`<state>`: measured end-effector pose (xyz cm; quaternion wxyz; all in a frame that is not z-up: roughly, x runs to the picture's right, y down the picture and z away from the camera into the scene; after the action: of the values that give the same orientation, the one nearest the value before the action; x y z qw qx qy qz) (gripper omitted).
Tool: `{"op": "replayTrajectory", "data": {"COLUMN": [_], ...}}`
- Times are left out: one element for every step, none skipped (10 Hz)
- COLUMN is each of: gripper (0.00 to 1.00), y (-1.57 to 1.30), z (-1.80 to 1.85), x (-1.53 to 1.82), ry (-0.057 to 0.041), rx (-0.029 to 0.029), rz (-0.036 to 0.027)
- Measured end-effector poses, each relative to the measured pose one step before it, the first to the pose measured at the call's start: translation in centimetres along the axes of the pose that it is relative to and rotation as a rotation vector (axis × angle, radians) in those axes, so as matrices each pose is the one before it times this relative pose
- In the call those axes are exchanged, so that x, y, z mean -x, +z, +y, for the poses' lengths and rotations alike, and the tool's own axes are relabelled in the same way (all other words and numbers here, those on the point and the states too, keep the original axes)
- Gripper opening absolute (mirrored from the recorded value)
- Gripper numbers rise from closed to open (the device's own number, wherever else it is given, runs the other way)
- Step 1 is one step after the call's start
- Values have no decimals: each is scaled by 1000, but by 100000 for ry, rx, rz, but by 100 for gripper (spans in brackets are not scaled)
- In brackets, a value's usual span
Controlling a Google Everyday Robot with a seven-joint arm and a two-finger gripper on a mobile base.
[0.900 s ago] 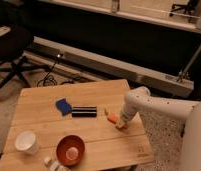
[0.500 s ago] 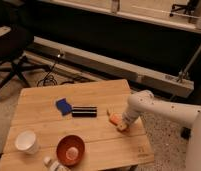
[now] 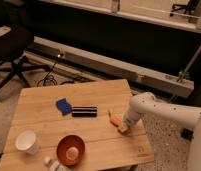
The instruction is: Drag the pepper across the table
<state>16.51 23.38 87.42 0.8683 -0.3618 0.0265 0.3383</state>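
The pepper (image 3: 114,119) lies on the table (image 3: 94,92), behind and to the right of the red bowl (image 3: 70,149). The gripper (image 3: 123,128) sits low at the pepper's right end; whether it is clenched or released I cannot tell. A black bar (image 3: 84,111) and a blue sponge (image 3: 63,105) lie behind the bowl, and a white cup (image 3: 25,141) stands to its left.

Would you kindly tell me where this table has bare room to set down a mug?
The far strip of the table, behind the blue block and black bar, is bare; so is the near right, past the red bowl. Crowded: the right edge, where the gripper sits by the pepper.
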Motion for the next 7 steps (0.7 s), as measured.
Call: {"op": "replayTrajectory", "data": {"gripper": [0, 0, 0, 0, 0, 0, 0], "y": [-270, -304, -477, -681, -346, -303, -225], "z": [-117, -61, -71, -78, 0, 56, 46], "x": [-229, -271, -205, -319, -264, -345, -374], "ry": [526, 520, 112, 89, 45, 33, 60], "rx": [-364, -411, -762, -1113, -545, -435, -316], "rz": [-461, -624, -375, -368, -16, 158, 344]}}
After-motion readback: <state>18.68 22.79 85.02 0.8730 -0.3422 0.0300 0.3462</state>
